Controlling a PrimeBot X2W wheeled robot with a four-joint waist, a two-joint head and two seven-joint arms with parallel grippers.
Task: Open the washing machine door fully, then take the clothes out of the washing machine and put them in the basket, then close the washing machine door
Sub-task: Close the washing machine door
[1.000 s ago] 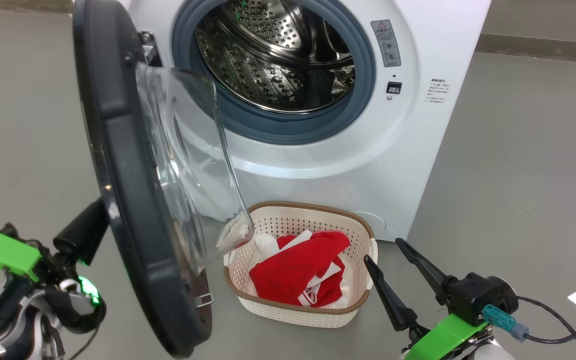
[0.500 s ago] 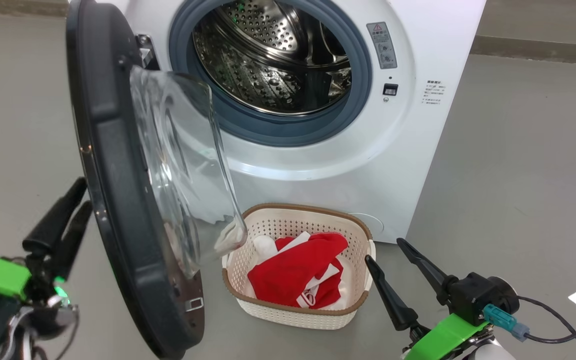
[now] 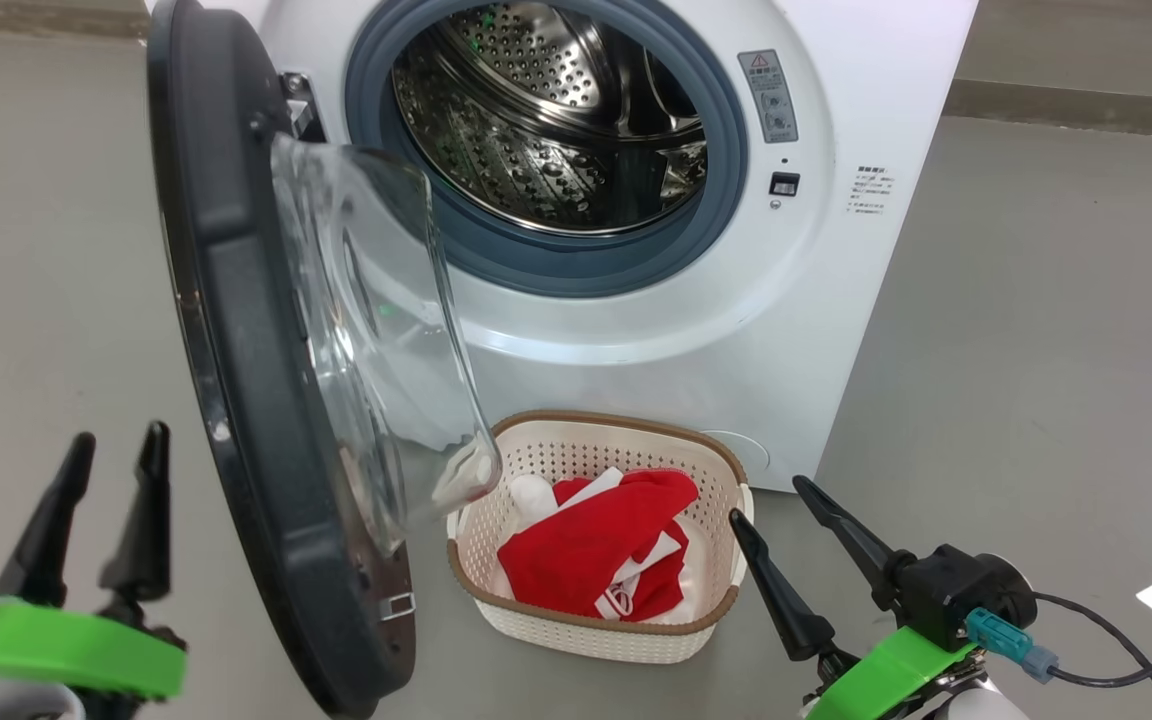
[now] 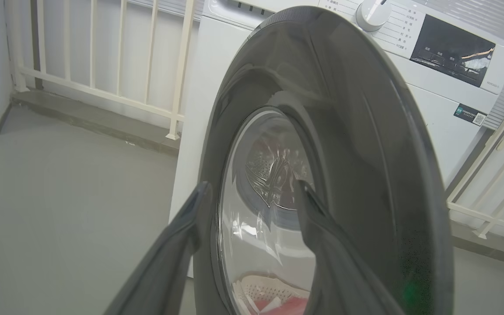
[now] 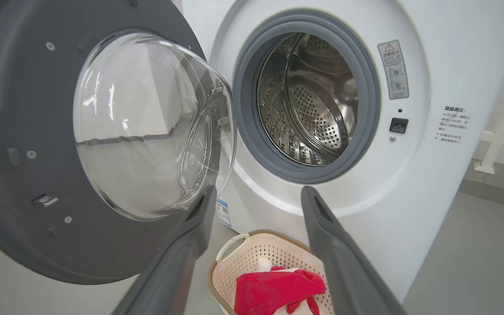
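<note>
Head view: the big white front-loading washing machine stands on the grey floor. Its large round black-rimmed door is swung out on the left-hand hinge, nearly edge-on to my camera, and the bulging clear glass bowl faces the opening. Inside the grey rubber ring the perforated steel drum is exposed. The small cream-white perforated plastic basket with a brown woven-look rim sits on the floor just in front of the machine, below the opening, its left end partly behind the glass bowl. The bright red clothes with white trim lie bunched inside it. My left claw stands at the lower left, on the outer side of the door and apart from it; its two dark fingers are spread with nothing between them, so it is released. My right claw stands at the lower right, likewise spread and empty. Its nearer fingertip is just beside the basket's right rim, and I cannot tell whether they touch. Left wrist view: the left claw's fingers frame the door's glossy outer face; through its window the drum, the basket and a patch of red show. Right wrist view: the right claw's fingers frame the door's inner side, the open drum and, lower down, the basket holding the red clothes.
</note>
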